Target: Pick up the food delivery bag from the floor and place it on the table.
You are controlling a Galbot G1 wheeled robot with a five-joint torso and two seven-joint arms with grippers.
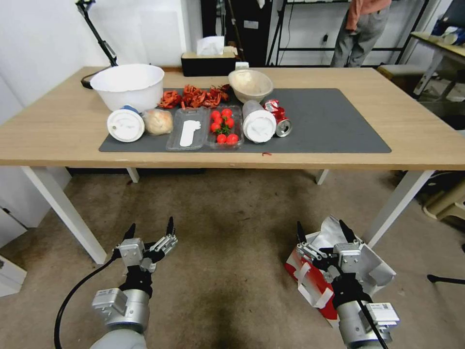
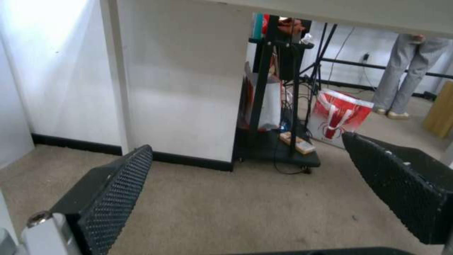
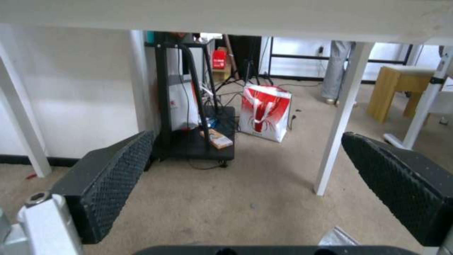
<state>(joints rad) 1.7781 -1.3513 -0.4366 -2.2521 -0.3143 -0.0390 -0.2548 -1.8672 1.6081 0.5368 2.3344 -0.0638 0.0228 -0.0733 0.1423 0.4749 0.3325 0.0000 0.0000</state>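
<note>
Both grippers hang low before the table (image 1: 58, 140) with jaws spread, holding nothing; the right gripper (image 1: 323, 231) hovers over the food delivery bag (image 1: 373, 271), which lies on the floor (image 1: 232, 242); the left gripper (image 1: 150, 231) waits apart.

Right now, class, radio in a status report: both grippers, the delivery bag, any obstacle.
Left gripper open, empty, above the floor. Right gripper open over the white-and-red foil-lined paper bag, not gripping. Light-wood table: mat's right end free.
</note>
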